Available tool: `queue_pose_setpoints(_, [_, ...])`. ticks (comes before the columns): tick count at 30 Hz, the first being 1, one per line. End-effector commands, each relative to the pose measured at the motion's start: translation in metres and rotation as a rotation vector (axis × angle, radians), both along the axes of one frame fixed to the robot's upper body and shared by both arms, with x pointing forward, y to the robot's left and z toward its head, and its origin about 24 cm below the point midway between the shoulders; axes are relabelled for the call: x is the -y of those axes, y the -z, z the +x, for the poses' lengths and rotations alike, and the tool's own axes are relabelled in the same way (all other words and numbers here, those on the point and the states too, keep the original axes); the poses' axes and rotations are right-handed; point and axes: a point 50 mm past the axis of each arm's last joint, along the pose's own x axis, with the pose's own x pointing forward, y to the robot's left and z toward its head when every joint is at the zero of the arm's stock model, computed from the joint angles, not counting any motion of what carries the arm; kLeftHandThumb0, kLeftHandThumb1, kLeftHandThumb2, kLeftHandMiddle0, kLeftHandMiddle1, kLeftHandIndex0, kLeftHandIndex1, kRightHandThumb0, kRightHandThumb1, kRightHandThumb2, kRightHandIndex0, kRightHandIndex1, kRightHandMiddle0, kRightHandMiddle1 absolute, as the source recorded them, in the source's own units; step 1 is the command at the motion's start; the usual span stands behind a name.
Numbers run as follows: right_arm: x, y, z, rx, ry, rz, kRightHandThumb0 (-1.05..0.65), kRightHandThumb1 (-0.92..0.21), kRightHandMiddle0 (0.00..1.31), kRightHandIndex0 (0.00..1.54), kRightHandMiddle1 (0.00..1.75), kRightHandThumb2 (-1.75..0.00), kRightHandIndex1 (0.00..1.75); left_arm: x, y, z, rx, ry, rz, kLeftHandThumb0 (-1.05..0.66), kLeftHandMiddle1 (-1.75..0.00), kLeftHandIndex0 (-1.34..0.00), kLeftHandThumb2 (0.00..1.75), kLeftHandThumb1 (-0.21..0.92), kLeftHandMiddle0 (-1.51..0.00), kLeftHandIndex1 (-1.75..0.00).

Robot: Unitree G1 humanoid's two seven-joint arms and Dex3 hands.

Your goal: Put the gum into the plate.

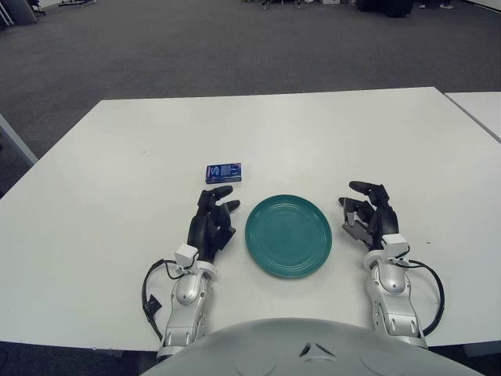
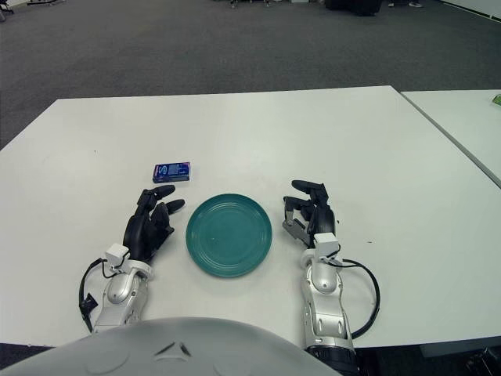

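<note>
Gum pack (image 1: 223,172) lies flat on the white table (image 1: 94,196), just beyond the left hand (image 1: 213,223), up-left of the teal plate (image 1: 288,235). Left hand empty, fingers loosely extended; right hand (image 1: 369,215) beside plate's right rim, loosely curled, holding nothing. Pack likely light, rigid, slick-wrapped: pinch across the long edges.

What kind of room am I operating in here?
Probably an office or lab: grey carpet floor, a plain white table with another white table beside it, and what look like chair bases at the far edge. On the near table lie only a teal round plate and a small blue gum pack.

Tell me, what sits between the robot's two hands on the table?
The green plate, holding nothing, lies between the left hand and the right hand. Both eye views show it.
</note>
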Motion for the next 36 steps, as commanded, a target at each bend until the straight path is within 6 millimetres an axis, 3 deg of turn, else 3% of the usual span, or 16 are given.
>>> queue_pose_setpoints(1, [-0.001,0.019,-0.01,-0.119,0.004,0.018,-0.42,-0.72,0.21,0.5,1.22,-0.85,0.85,-0.001,-0.017,0.02,0.059,-0.026,0.039,-0.78,-1.07,-0.21,0.77,0.92,-0.34,-1.29])
queue_pose_setpoints(3, [-0.002,0.02,-0.01,-0.12,0.004,0.017,-0.42,-0.72,0.22,0.5,1.22,-0.85,0.85,-0.002,-0.034,0.03,0.128,-0.04,0.094,-0.77,-1.05,-0.2,0.77,0.92,-0.35,-1.28])
queue_pose_setpoints(6, [-0.002,0.02,-0.01,-0.12,0.004,0.017,-0.42,-0.71,0.22,0.5,1.22,-0.85,0.85,-0.002,-0.039,0.033,0.142,-0.044,0.125,-0.76,-1.02,-0.18,0.77,0.92,-0.35,-1.27])
queue_pose_setpoints(9, [-0.002,0.021,-0.009,-0.12,0.005,0.018,-0.41,-0.71,0.22,0.5,1.22,-0.85,0.85,-0.005,-0.045,0.051,0.182,-0.016,0.227,-0.75,-0.99,-0.15,0.75,0.92,-0.33,-1.25])
queue_pose_setpoints(13, [-0.002,0.022,-0.009,-0.12,0.007,0.021,-0.41,-0.71,0.22,0.5,1.22,-0.85,0.85,-0.01,-0.059,0.076,0.275,0.066,0.45,-0.76,-0.93,-0.06,0.72,0.92,-0.24,-1.2])
queue_pose_setpoints(22, [-0.003,0.024,-0.008,-0.119,0.005,0.022,-0.42,-0.71,0.23,0.49,1.22,-0.86,0.84,-0.01,-0.082,0.105,0.516,0.251,0.898,-0.83,-0.76,0.0,0.54,0.92,-0.09,-1.0])
queue_pose_setpoints(27, [-0.003,0.024,-0.008,-0.118,0.006,0.022,-0.42,-0.71,0.23,0.49,1.22,-0.85,0.84,-0.008,-0.085,0.112,0.555,0.313,1.018,-0.89,-0.71,0.0,0.48,0.92,-0.06,-0.95])
queue_pose_setpoints(36, [-0.005,0.025,-0.009,-0.119,0.011,0.023,-0.4,-0.71,0.23,0.5,1.23,-0.85,0.85,-0.001,-0.085,0.148,0.544,0.49,1.34,-0.99,-0.56,0.0,0.41,0.92,-0.04,-0.99])
